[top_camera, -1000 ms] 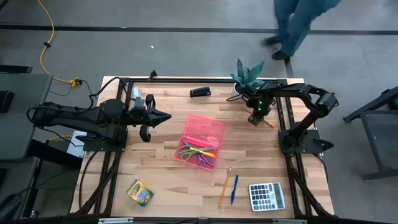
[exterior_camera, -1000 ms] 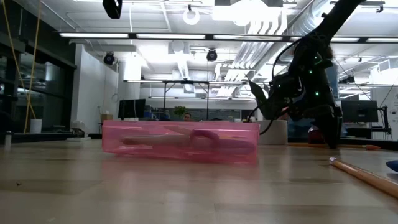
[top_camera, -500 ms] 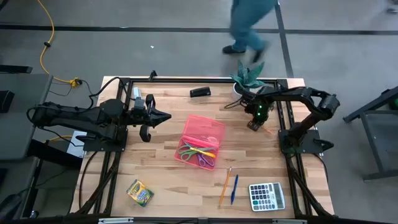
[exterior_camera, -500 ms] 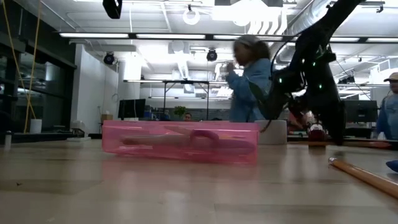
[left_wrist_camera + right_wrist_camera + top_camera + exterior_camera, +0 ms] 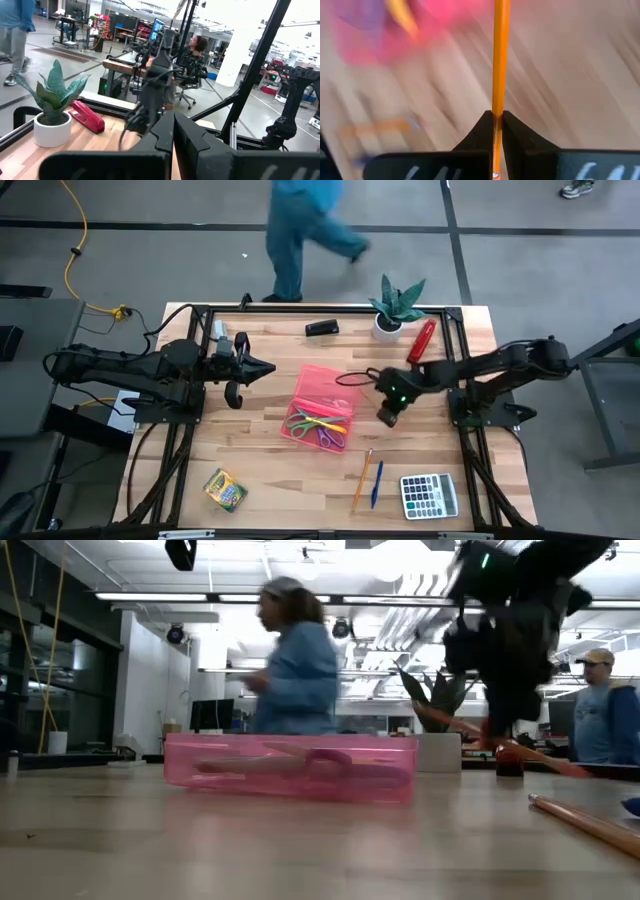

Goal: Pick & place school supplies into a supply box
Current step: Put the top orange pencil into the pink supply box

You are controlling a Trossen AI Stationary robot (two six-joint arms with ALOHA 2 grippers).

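Note:
The pink supply box [image 5: 327, 385] lies open mid-table with scissors [image 5: 318, 426] in it. Just right of it my right gripper [image 5: 388, 414] hangs above the wood, shut on an orange pencil [image 5: 500, 60]. The low view shows that pencil [image 5: 450, 721] slanting in the air. Another orange pencil [image 5: 361, 480] and a blue pen [image 5: 377, 483] lie flat on the table near the front edge. My left gripper [image 5: 262, 367] waits shut with nothing in it, left of the box. My right gripper pinches the orange pencil partway along its shaft [image 5: 497, 107] between its two fingers. The fingers come from above and lie across the pencil. The pencil is lifted clear of the table and tilts, one end lower toward the table's right [image 5: 570, 769].
A grey calculator [image 5: 430, 495] sits at the front right and a crayon box [image 5: 225, 490] at the front left. A potted plant [image 5: 398, 308], a red stapler [image 5: 422, 340] and a small black object [image 5: 322, 328] line the far edge. A person [image 5: 305, 230] walks behind the table.
My right gripper has shut on the orange pencil at the far right, lifted it clear of the table and carried it toward the left and near edges, up beside the pink box. The person behind the table has walked leftward.

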